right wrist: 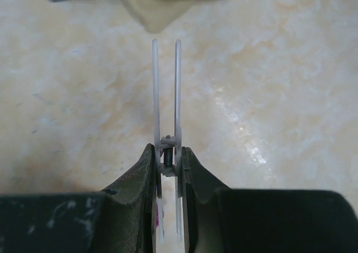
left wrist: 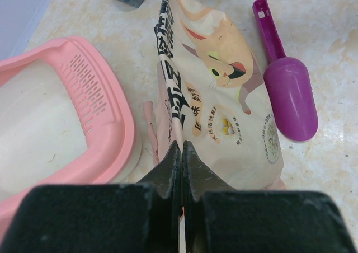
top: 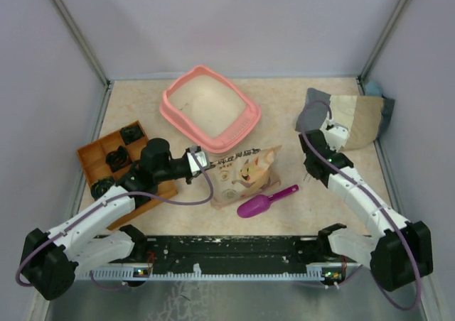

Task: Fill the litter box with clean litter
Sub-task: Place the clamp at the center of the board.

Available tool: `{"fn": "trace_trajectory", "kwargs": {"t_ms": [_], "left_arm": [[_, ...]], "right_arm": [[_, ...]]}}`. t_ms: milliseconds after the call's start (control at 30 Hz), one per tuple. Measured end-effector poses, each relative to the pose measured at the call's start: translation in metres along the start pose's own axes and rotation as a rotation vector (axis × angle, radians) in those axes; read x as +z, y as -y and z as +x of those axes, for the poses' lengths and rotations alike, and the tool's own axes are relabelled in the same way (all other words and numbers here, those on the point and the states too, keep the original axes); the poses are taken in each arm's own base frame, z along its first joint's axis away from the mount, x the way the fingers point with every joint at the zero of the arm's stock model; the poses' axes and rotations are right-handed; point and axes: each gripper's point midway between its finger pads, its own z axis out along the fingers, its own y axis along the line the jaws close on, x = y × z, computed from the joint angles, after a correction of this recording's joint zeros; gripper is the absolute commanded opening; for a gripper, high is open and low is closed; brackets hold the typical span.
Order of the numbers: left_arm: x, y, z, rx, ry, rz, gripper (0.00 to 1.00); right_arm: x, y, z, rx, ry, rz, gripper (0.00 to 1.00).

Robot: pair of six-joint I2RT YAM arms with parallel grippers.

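Observation:
The salmon-pink litter box point(top: 170, 109) stands at the back centre; its inside looks pale and bare, and its rim also shows in the left wrist view point(left wrist: 106, 113). No green litter shows in any view. A beige printed paper bag point(top: 245, 175) lies in front of the box. My left gripper point(top: 202, 159) is shut on the bag's upper edge, as the left wrist view shows point(left wrist: 182, 146), with the bag point(left wrist: 224, 107) stretching away from it. My right gripper point(top: 308, 163) is shut on a white spring clip point(right wrist: 178, 96) above the bare table.
A magenta scoop point(top: 259, 204) lies right of the bag and also shows in the left wrist view point(left wrist: 288, 96). An orange compartmented tray point(top: 92, 158) with black items sits at the left. A grey and beige cloth point(top: 348, 115) lies at the back right.

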Motion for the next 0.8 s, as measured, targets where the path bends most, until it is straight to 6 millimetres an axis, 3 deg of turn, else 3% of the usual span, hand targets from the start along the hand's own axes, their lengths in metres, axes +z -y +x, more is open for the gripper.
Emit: {"fn": "trace_trajectory", "kwargs": {"t_ms": [167, 267, 333, 500, 600, 667, 800], "left_arm": [[0.000, 0.000, 0.000, 0.001, 0.000, 0.001, 0.00], [0.000, 0.000, 0.000, 0.001, 0.000, 0.002, 0.00], [0.000, 0.000, 0.000, 0.001, 0.000, 0.002, 0.00], [0.000, 0.001, 0.000, 0.001, 0.001, 0.003, 0.00], [0.000, 0.001, 0.000, 0.001, 0.001, 0.004, 0.00], [0.000, 0.001, 0.000, 0.001, 0.002, 0.005, 0.00], [0.000, 0.002, -0.001, 0.001, 0.005, 0.010, 0.00]], "right_arm": [[0.032, 0.054, 0.029, 0.110, -0.089, 0.237, 0.00], [0.040, 0.090, 0.042, 0.188, -0.119, 0.353, 0.00], [0.041, 0.103, 0.045, 0.220, -0.125, 0.396, 0.00], [0.043, 0.116, 0.045, 0.286, -0.114, 0.458, 0.00], [0.046, 0.123, 0.048, 0.305, -0.114, 0.502, 0.05], [0.048, 0.125, 0.050, 0.305, -0.119, 0.518, 0.12], [0.050, 0.125, 0.049, 0.313, -0.111, 0.520, 0.34]]}}
